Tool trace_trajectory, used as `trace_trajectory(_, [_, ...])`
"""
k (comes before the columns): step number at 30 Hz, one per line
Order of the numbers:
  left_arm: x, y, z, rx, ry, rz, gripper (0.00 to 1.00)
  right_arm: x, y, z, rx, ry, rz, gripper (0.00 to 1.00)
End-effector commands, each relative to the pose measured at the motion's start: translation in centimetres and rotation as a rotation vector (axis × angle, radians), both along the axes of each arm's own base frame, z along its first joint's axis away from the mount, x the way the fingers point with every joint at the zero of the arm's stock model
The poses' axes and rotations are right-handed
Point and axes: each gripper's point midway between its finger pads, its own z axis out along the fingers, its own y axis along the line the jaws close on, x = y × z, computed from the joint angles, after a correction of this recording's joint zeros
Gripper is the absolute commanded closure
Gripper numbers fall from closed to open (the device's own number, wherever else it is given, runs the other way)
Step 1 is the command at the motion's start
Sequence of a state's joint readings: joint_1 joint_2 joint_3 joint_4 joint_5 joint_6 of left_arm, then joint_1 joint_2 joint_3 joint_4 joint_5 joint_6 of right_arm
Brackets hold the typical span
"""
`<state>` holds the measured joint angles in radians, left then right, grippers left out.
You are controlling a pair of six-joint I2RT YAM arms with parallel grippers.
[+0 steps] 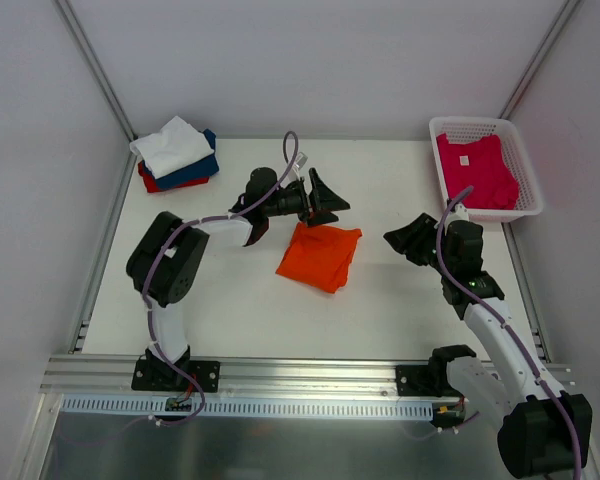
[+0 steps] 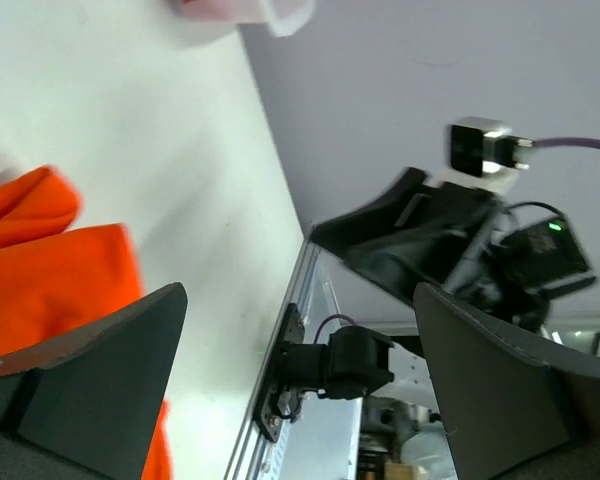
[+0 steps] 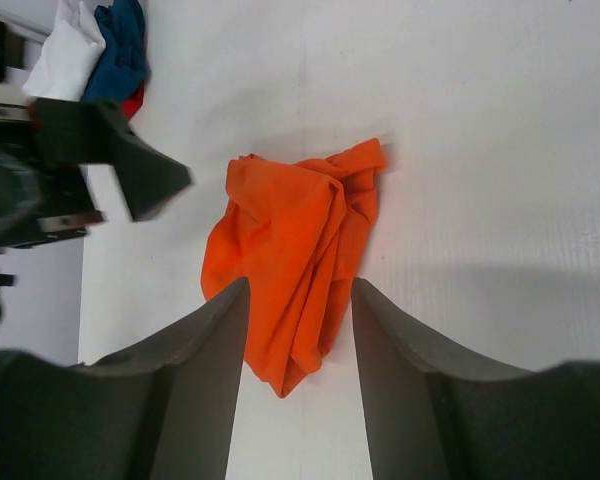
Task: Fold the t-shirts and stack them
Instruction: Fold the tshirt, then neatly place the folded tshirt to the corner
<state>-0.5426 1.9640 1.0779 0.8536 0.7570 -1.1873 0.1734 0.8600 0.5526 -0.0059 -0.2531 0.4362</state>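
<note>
**A:** Item one, the landmark?

**B:** Bright orange cloth t-shirt [image 1: 320,256], lying loose in a rumpled fold on the white table [image 1: 230,300]. Nothing is holding it. I'd say the fold is rough and it has yet to go on the pile.

**A:** Item two?

**B:** Left gripper [image 1: 325,203], black, two fingers, hanging just over the orange shirt's far edge. Its jaws are spread as wide as they go, with nothing between them. The width suits taking a thick bunch of cloth, I'd guess.

**A:** Item three?

**B:** Right gripper [image 1: 408,240], to the right of the orange shirt and clear of it. Its jaws are about half apart and empty, pointed back at the shirt, probably waiting to take its near side.

**A:** Finished goods?

**B:** A stack of folded t-shirts [image 1: 177,152], white on navy on red, far off to the orange shirt's far left. It sits out of the working area so the arms don't disturb it.

**A:** Still pending?

**B:** A magenta-pink t-shirt with a white neck label [image 1: 477,170], unfolded inside a white plastic mesh basket [image 1: 529,180], far right of the orange shirt. It looks like the supply bin.
</note>
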Motion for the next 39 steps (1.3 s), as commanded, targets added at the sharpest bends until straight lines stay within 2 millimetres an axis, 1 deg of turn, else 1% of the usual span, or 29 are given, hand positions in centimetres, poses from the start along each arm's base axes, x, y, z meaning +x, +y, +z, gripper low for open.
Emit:
trace_trajectory(1, [-0.8,1.1,6.4,0.03,-0.199,-0.021,0.01,-0.1,0.0,0.9,0.014,-0.038,0.006,0.51])
trace_trajectory(2, [-1.2,1.8,7.1,0.046,-0.237,-0.013,0.01,-0.1,0.1,1.0,0.016,-0.039,0.006,0.51])
trace_trajectory(3, [-0.9,2.6,6.8,0.071,-0.23,0.015,0.01,-0.1,0.0,0.8,0.014,-0.036,0.006,0.51])
trace_trajectory(4, [-1.1,3.4,6.1,0.102,-0.209,0.027,0.01,-0.1,0.1,0.9,0.016,-0.039,0.006,0.51])
trace_trajectory(5, [-1.3,4.2,6.4,0.116,-0.232,0.043,0.01,-0.1,0.1,0.8,0.016,-0.037,0.006,0.52])
trace_trajectory(6, [-1.4,5.5,5.0,0.144,-0.206,0.067,0.01,-0.1,0.1,0.8,0.018,-0.039,0.006,0.51])
trace_trajectory(8, [-1.6,7.1,4.1,0.188,-0.21,0.103,0.01,-0.1,0.1,0.7,0.021,-0.037,0.006,0.51])
trace_trajectory(9, [-1.9,7.9,2.6,0.224,-0.191,0.115,0.01,-0.1,0.2,0.7,0.025,-0.037,0.008,0.51])
trace_trajectory(10, [-1.7,9.1,1.2,0.283,-0.16,0.151,0.01,-0.1,0.2,0.7,0.027,-0.037,0.01,0.52])
trace_trajectory(11, [-2.1,9.8,0.4,0.319,-0.173,0.155,0.01,-0.1,0.3,0.8,0.032,-0.042,0.012,0.52])
trace_trajectory(12, [-2.0,10.4,-0.3,0.347,-0.167,0.171,0.01,-0.1,0.4,0.8,0.037,-0.04,0.013,0.51])
trace_trajectory(13, [-2.1,10.8,-0.9,0.373,-0.164,0.177,0.01,-0.1,0.4,0.8,0.038,-0.041,0.014,0.51])
trace_trajectory(14, [-1.8,11.6,-1.7,0.412,-0.174,0.202,0.01,-0.1,0.4,0.8,0.038,-0.041,0.014,0.51])
trace_trajectory(15, [-2.1,12.2,-2.8,0.449,-0.151,0.206,0.01,-0.1,0.5,0.9,0.04,-0.044,0.017,0.52])
trace_trajectory(17, [-1.9,13.2,-4.2,0.504,-0.15,0.228,0.01,-0.1,0.5,0.9,0.041,-0.043,0.018,0.52])
trace_trajectory(24, [-1.7,16.3,-7.9,0.672,-0.146,0.273,0.01,-0.4,0.4,0.9,0.042,-0.048,0.018,0.52])
trace_trajectory(25, [-1.6,16.5,-8.3,0.689,-0.148,0.274,0.01,-0.4,0.4,1.0,0.044,-0.049,0.019,0.51])
trace_trajectory(28, [-1.7,17.1,-10.4,0.734,-0.128,0.252,0.01,-0.5,0.5,1.1,0.046,-0.052,0.02,0.52])
trace_trajectory(30, [-1.6,17.2,-11.1,0.747,-0.121,0.24,0.01,-0.5,0.5,1.3,0.048,-0.056,0.021,0.51])
trace_trajectory(31, [-1.5,17.1,-11.8,0.757,-0.116,0.226,0.01,-0.5,0.5,1.3,0.048,-0.055,0.021,0.51])
trace_trajectory(34, [-1.0,16.7,-12.8,0.765,-0.11,0.2,0.01,-0.7,0.4,1.6,0.048,-0.061,0.018,0.51])
trace_trajectory(39, [-0.6,15.5,-13.8,0.723,-0.098,0.138,0.01,-0.8,0.3,2.0,0.043,-0.071,0.016,0.52])
